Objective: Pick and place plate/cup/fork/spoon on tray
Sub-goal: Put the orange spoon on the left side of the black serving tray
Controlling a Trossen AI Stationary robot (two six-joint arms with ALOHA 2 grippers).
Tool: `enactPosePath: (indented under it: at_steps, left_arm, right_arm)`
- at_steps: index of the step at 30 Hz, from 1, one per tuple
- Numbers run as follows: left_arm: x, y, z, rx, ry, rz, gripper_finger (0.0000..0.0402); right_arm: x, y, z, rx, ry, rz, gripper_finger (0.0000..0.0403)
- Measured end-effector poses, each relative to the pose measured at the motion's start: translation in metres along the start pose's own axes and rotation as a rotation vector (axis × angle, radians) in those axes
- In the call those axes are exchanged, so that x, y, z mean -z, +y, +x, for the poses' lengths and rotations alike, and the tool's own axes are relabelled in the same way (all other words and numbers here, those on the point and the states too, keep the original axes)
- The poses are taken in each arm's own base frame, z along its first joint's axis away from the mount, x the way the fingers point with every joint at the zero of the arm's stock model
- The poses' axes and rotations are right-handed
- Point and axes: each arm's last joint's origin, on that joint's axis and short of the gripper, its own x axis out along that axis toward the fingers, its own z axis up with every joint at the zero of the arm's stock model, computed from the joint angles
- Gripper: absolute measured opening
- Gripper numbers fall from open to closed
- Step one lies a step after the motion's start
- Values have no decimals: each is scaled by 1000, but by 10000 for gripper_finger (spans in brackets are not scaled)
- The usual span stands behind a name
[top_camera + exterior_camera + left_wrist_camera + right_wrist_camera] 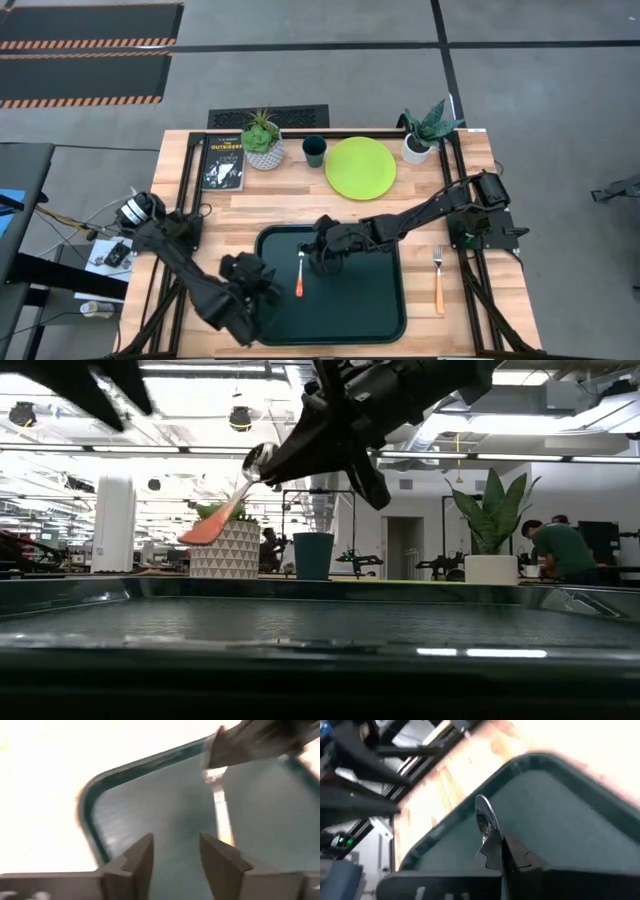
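Above the tray, the right gripper pinched the spoon by its neck; the left gripper hung parted nearby. So thin a hold might let it swivel or slip.

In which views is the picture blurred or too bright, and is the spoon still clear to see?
Left wrist view: motion blur, and the table beyond the tray is washed out to white; the spoon is a smear. Right wrist view: also blurred, one corner overexposed, but the spoon's bowl shows plainly. Low view: ceiling lights glare and the arms are dark against them. High view: evenly lit, spoon clear.
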Motion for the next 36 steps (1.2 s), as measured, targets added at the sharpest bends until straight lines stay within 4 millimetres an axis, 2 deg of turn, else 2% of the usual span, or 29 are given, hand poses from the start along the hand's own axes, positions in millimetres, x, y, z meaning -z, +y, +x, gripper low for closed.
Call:
enactPosePath:
  at_steps: [6, 9, 13, 20, 27, 36]
  left_arm:
    - [7, 25, -20, -104, -36, 22, 200]
    - [8, 34, -30, -108, -58, -23, 205]
    - [7, 40, -40, -54, -65, -26, 205]
    - [4, 41, -43, -34, -69, -39, 206]
    - [5, 41, -43, -36, -68, -45, 206]
    - [4, 41, -42, -32, -75, -44, 206]
  right_arm:
    - [10, 8, -2, -18, 31, 34, 4]
    - [16, 12, -3, -20, 35, 48, 3]
    - [28, 10, 5, -4, 41, 67, 3]
    - [39, 10, 46, -8, 79, 84, 3]
    - [24, 24, 79, -47, 89, 56, 3]
    - [20, 28, 104, 5, 138, 47, 5]
